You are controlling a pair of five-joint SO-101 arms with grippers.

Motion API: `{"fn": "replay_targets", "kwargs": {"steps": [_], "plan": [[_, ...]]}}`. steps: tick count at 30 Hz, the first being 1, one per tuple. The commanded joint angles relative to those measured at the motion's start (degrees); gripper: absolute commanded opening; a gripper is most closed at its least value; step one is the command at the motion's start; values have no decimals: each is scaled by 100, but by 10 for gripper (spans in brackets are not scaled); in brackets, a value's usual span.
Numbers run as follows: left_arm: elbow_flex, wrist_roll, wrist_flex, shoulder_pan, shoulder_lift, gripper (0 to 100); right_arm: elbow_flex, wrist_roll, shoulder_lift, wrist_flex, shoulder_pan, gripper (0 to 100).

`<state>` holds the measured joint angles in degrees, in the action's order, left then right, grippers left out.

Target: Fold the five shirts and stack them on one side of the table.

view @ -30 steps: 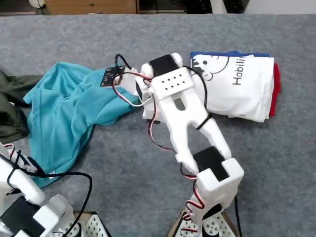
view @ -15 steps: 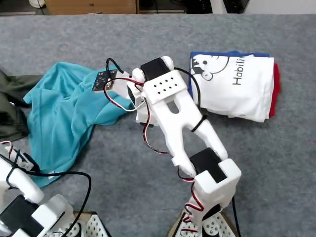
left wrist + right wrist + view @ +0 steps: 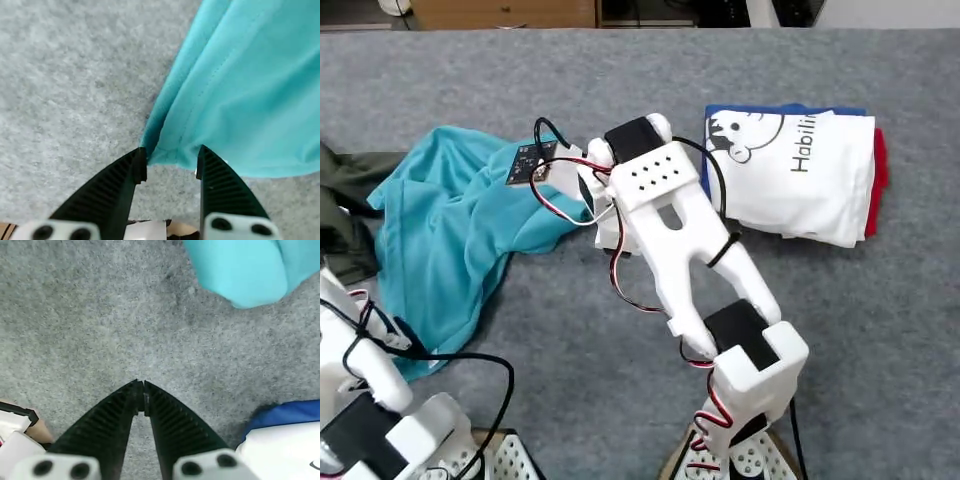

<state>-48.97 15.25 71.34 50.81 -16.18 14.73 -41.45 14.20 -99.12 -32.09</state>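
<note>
A crumpled teal shirt [image 3: 450, 230] lies on the left half of the grey table. My left gripper [image 3: 171, 160] is open just above the table, with a corner of the teal shirt's hem [image 3: 170, 150] between its fingertips. In the high view the left arm [image 3: 355, 355] sits at the shirt's near lower edge. The right arm [image 3: 660, 190] stretches across the middle, ending beside the shirt's right edge. My right gripper [image 3: 140, 388] is shut on nothing, over bare table, with the teal shirt [image 3: 240, 270] just beyond it.
A stack of folded shirts, a white one [image 3: 800, 175] on blue and red ones, lies at the right. A dark olive shirt [image 3: 340, 210] is bunched at the far left edge. Bare grey table [image 3: 570, 350] spreads between the arms' bases.
The right arm swung a little left toward the teal shirt, then stopped. The left arm shifted slightly at the shirt's near hem.
</note>
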Motion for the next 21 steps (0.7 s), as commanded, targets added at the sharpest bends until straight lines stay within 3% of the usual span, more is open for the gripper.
{"fn": "replay_targets", "kwargs": {"steps": [1,8,14,21], "plan": [[79,-132,-202,-70,-31,178,251,62,-66,-44,-84,2],[35,-79,-281,-79,-22,173,251,62,-66,-44,-57,2],[26,-70,-290,-114,-13,24,251,62,-66,-44,-57,2],[26,-70,-246,-114,-22,19,251,62,-66,-44,-57,2]]}}
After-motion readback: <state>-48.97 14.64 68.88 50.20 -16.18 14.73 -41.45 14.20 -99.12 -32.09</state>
